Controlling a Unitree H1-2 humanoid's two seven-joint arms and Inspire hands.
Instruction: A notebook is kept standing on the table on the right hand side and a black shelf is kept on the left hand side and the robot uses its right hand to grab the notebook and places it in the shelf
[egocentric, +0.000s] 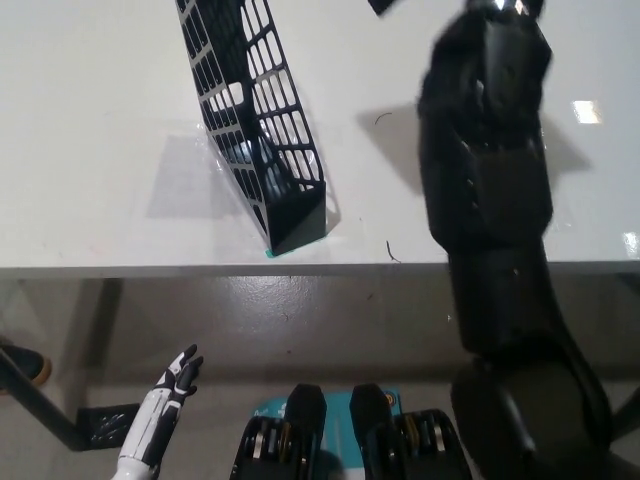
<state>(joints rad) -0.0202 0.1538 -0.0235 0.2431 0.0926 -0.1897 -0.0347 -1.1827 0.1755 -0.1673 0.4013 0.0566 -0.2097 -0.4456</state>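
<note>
At the lower left, below the table edge, the white left hand rests in the air with its fingers spread and nothing in it. Above it the white table fills the upper part of the head view, its front edge running straight across. On the table's left half stands the black shelf, a tall lattice-walled file holder that leans and runs from the top edge of the view down toward the table's front edge, its closed end sitting just short of that edge. A soft shadow lies on the table to its left. Further right, two small dark marks show on the bare tabletop. At the very top, a small dark corner of the notebook pokes into view, well apart from the shelf and above the tabletop; the rest of it is out of view. The black right arm rises from the bottom right up to the top edge, and the right hand itself is cut off there, so whether it is clamped cannot be told.
</note>
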